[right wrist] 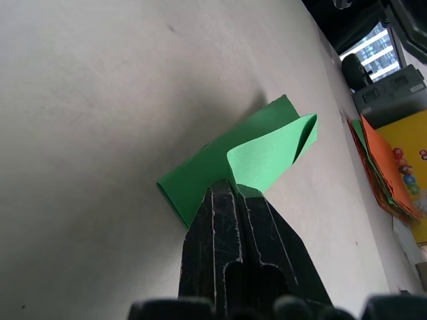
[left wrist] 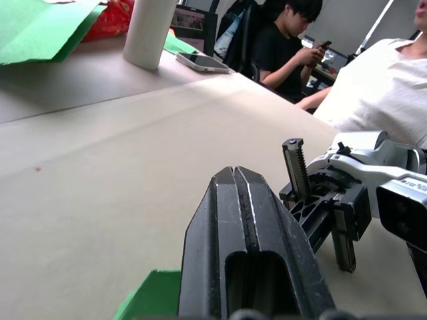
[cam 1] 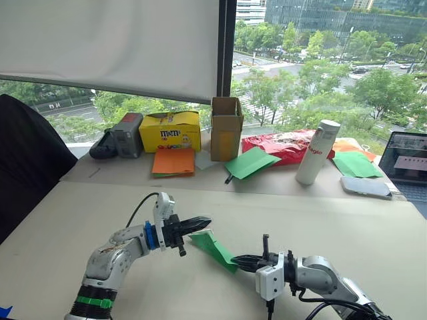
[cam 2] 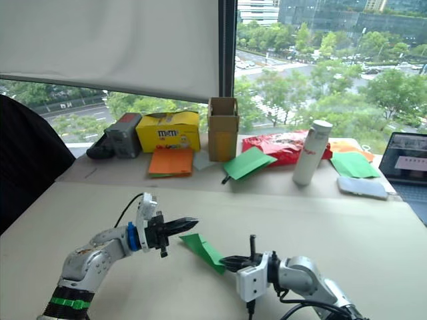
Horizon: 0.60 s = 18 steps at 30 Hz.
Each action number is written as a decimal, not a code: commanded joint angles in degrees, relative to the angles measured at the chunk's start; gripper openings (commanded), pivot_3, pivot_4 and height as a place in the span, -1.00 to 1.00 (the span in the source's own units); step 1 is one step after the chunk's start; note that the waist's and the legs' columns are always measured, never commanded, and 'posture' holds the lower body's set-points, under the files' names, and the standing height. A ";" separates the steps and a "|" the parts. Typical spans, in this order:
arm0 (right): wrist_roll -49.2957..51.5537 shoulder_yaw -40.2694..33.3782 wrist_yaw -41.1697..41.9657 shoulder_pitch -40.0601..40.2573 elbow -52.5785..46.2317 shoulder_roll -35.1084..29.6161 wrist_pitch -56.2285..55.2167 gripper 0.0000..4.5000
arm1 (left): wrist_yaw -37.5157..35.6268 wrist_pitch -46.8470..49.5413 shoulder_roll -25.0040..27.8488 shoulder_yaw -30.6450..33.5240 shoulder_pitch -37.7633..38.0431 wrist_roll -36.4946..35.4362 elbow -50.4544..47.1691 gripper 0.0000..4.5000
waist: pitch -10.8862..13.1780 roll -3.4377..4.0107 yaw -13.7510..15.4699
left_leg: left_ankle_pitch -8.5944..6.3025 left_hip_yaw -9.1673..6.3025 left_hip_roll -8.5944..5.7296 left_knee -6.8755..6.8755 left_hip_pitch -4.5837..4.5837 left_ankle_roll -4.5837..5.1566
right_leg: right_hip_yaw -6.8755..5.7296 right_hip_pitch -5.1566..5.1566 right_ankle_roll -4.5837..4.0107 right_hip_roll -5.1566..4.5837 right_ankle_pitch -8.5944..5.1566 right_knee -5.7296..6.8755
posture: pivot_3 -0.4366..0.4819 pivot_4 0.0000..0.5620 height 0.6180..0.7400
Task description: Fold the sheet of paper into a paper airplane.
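- Paper airplane (cam 1: pixel 215 248) is mid-fold right now: a narrow, layered green wedge sitting out on the bare desk (cam 1: pixel 320 213) between my two arms, with one flap standing up off the surface instead of lying flat.
- Left pincer (cam 1: pixel 200 224): fingers pressed together with nothing between them as far as I can make out. It's just hanging at the upper left corner of the paper; whether the tip actually touches the green I honestly can't tell.
- Right pincer (cam 1: pixel 241 261): fingers clamped on the near edge of the wedge, at the end closest to me. The right wrist view shows the raised flap curling away past the fingertips, so I'd say I'm in the middle of turning a layer over, not pressing a crease.
- My read on progress: somewhere in the middle. Layers are stacked, but it doesn't look like finished wings yet.
- Next move, I reckon: lay that flap down square on the layer below, then use the left one to pin it while the crease gets pressed. Thin paper, so a light pull or it'll skid or buckle.
- Back of the desk has orange paper sheets (cam 1: pixel 173 161), spare green sheets (cam 1: pixel 250 162) and a white bottle (cam 1: pixel 317 152), all well apart from the work.
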 commanded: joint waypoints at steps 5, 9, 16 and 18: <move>-2.92 2.38 0.21 0.62 1.76 -0.09 2.76 -0.99 | 4.60 -5.74 -1.03 -9.03 1.01 11.41 3.45 -1.00 | 0.02 0.03 -0.09 | 0.00 0.00 0.00 -0.01 0.03 0.00 | 0.02 0.01 0.00 0.03 0.00 0.02 | -0.05 -0.47 -0.37; -2.74 2.44 0.24 0.67 1.58 -0.29 3.04 -0.99 | 5.90 -6.99 -0.25 -10.74 1.42 15.26 5.77 -1.00 | 0.02 0.02 -0.06 | 0.00 -0.01 0.00 -0.01 0.02 0.00 | 0.02 0.00 0.00 0.03 0.00 0.02 | -0.05 -0.47 -0.37; -2.58 2.61 0.39 0.52 1.21 -0.55 3.52 -0.99 | 4.98 -9.84 0.96 -12.69 3.02 18.92 10.07 -1.00 | 0.00 0.02 -0.08 | 0.00 0.00 -0.01 -0.01 0.04 0.00 | 0.02 0.00 0.00 0.01 0.00 0.02 | -0.05 -0.47 -0.37; -1.93 2.65 0.83 0.49 0.83 -0.60 3.84 -0.99 | 4.80 -10.84 0.89 -12.63 3.82 19.10 11.23 -1.00 | 0.00 0.01 -0.08 | 0.00 0.01 0.00 -0.01 0.05 0.00 | 0.02 0.01 0.00 0.01 0.00 0.02 | -0.05 -0.47 -0.37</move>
